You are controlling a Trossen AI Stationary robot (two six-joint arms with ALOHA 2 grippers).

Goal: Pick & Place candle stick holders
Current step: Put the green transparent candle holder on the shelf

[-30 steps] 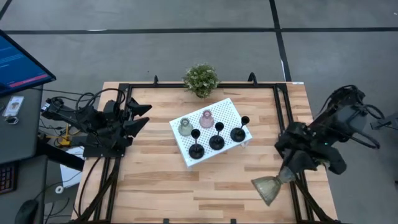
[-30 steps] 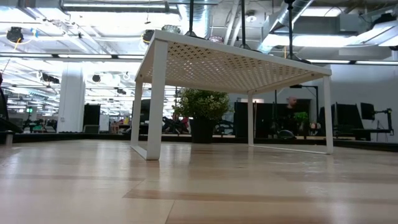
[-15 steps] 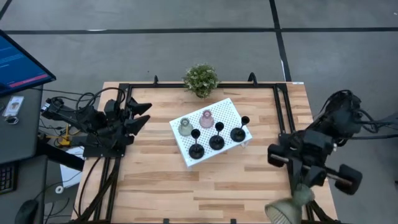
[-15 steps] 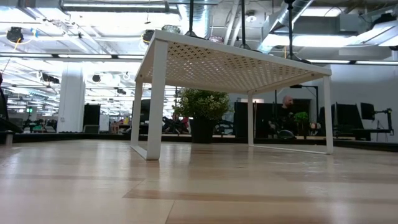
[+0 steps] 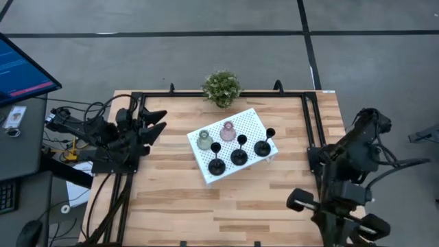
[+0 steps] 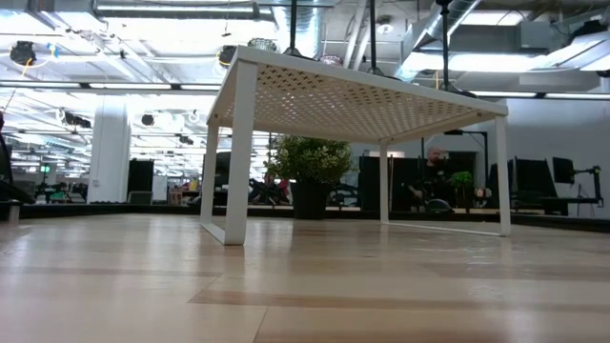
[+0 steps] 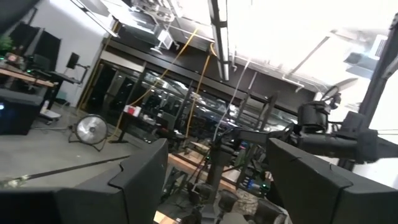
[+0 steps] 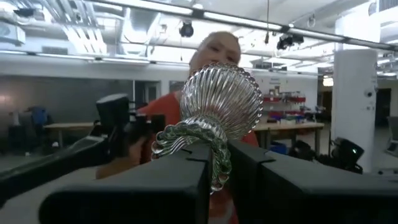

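Observation:
A white perforated tray (image 5: 255,125) stands on legs mid-table. It carries a pink holder (image 5: 228,130), an olive-green holder (image 5: 204,140) and three black holders (image 5: 239,156). My right arm (image 5: 343,185) is folded at the table's near right corner. My right gripper (image 8: 214,168) is shut on the second olive-green glassy holder (image 8: 227,99), which the high view does not show. My left gripper (image 5: 154,123) waits open and empty at the table's left edge; it also shows in the left wrist view (image 7: 217,180). My right gripper pinches the olive-green holder between its two fingers (image 8: 155,180) by the ribbed rim (image 8: 186,134) at its narrow end. The ribbed bell-shaped body sticks out beyond the fingertips. The holder is lifted clear of the table.
A green potted plant (image 5: 221,87) stands at the far edge behind the tray. Black frame rails (image 5: 312,123) run along the table's sides. A person in orange (image 8: 155,106) shows beyond the held holder. Bare wood lies in front of the tray (image 5: 226,206).
My right gripper has swung from above the near right part of the table toward and past its near edge, turning as it went. It has carried the olive-green holder out of the high view's lower edge. My left arm has kept still.

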